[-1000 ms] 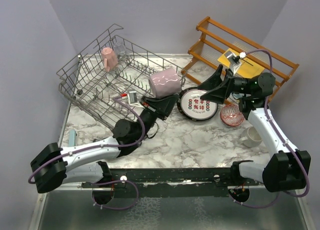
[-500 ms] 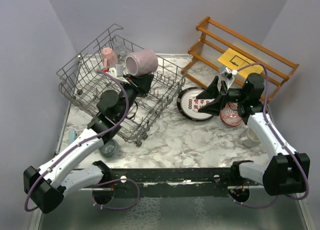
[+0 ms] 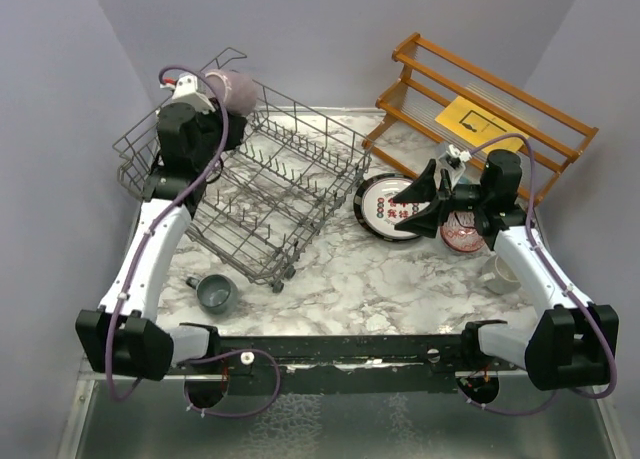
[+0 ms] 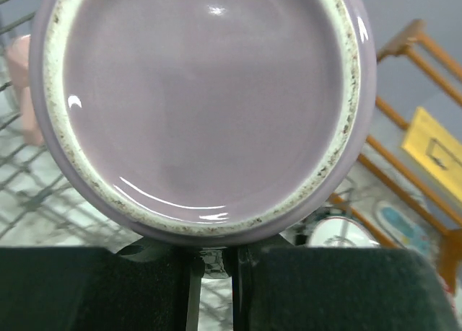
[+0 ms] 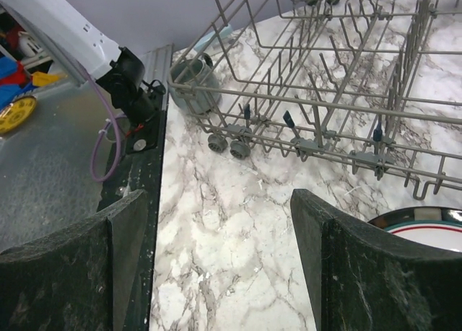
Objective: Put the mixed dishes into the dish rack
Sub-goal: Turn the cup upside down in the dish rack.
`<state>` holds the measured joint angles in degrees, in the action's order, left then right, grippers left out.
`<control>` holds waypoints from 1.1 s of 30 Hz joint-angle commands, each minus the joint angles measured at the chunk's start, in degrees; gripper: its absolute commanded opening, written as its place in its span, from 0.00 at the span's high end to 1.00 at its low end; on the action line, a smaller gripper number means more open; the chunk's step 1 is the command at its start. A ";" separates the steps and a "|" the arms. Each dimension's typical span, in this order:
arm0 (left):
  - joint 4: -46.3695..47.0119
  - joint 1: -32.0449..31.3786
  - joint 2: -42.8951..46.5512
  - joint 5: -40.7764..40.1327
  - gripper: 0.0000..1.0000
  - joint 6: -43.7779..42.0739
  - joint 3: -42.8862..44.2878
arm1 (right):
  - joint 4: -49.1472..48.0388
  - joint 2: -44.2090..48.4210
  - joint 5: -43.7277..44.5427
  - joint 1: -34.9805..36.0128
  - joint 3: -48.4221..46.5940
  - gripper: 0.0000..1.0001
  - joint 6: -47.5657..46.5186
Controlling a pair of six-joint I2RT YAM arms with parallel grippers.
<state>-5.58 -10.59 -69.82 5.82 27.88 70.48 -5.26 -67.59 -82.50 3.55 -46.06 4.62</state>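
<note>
My left gripper (image 3: pixel 205 91) is shut on the mauve mug (image 3: pixel 234 85) and holds it high over the back-left corner of the grey wire dish rack (image 3: pixel 320 129). In the left wrist view the mug's base (image 4: pixel 202 100) fills the frame above my nearly closed gripper (image 4: pixel 213 266), and a pink mug (image 4: pixel 18 86) shows in the rack at the left edge. My right gripper (image 3: pixel 425 194) is open and empty, high above the black-rimmed plate (image 3: pixel 392 209). In the right wrist view the gripper (image 5: pixel 216 273) frames bare marble, with the plate's rim (image 5: pixel 426 226) at lower right.
A grey-teal mug (image 3: pixel 215 294) lies on the table by the rack's near corner, also in the right wrist view (image 5: pixel 193 78). A red patterned bowl (image 3: pixel 463 231) and cream mug (image 3: pixel 503 272) sit at the right. The wooden shelf (image 3: pixel 520 99) with yellow paper (image 3: pixel 478 119) stands at back right.
My left arm has swung the mauve mug from beside the plate, across the rack, up to its back-left corner. My right gripper has come down a little, still high above the plate.
</note>
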 commanded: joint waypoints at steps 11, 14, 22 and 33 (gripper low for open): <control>-13.30 16.00 -15.29 3.38 1.00 -15.55 15.89 | 5.02 1.66 4.04 -0.48 -1.19 0.20 -4.17; -13.75 16.29 -17.49 2.51 1.00 -18.00 16.34 | 5.38 1.89 4.43 -0.48 -1.38 0.20 -4.45; -13.22 16.89 -23.25 -0.67 1.00 -28.09 16.89 | 5.71 2.07 4.86 -0.50 -1.38 0.20 -4.61; -10.80 20.28 -30.29 0.71 1.00 -32.51 17.33 | 5.61 1.96 5.10 -0.50 -1.31 0.20 -4.62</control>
<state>-22.04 7.94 -99.00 6.33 -1.96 84.86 -0.01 -66.67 -78.72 3.31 -46.11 1.13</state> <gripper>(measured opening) 0.173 0.798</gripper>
